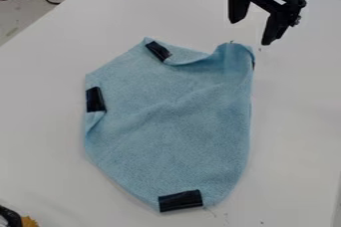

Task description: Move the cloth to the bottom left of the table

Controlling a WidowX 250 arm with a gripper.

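The light-blue cloth lay spread but rumpled around the middle of the white table, its upper-right corner bunched (a soft little fold), with black patches along its edges.

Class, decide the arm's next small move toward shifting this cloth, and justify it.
Probably lower the gripper toward the raised fold at the cloth's upper right: its fingers are apart, near that fold in view, and puckered fabric should pinch more easily.
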